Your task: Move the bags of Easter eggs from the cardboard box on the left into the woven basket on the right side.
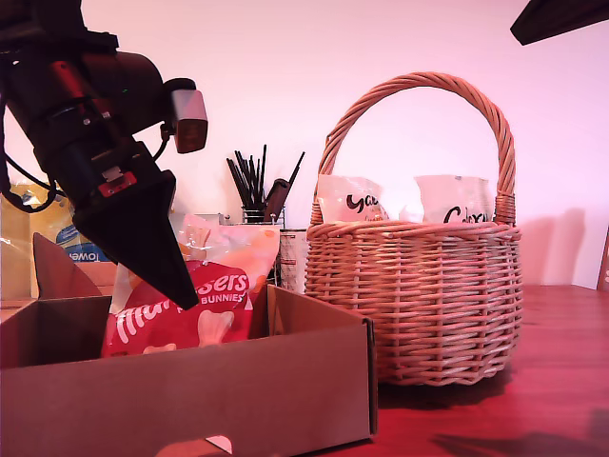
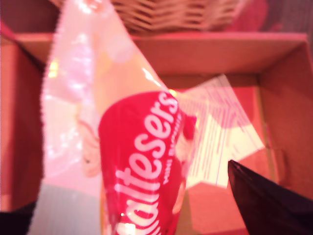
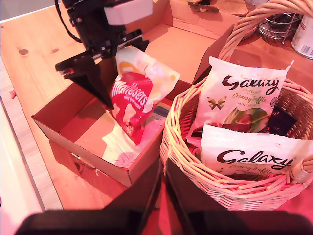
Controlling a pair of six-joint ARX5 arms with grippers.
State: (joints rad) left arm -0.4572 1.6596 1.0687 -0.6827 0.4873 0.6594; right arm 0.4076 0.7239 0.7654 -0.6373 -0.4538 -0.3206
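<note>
Now my first hand (image 1: 186,286) is open at one Maltesers bag (image 1: 190,314); two Galaxy bags (image 3: 242,95) (perhaps more) fill the woven basket (image 1: 419,305).

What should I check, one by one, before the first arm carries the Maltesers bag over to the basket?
1. Grip on the Maltesers bag: not ok. My first end effector is open and the bag does not hang from it.
2. Bag clear of the box: not ok. Its lower end is below the box rim.
3. Room in the basket: cannot tell. Two Galaxy bags already stand in it; the free space is hidden.
4. Handle in the path: not ok. The arch crosses above the basket opening.
5. My second end effector out of the way: ok. It hangs above the basket's near rim, holding nothing.
</note>
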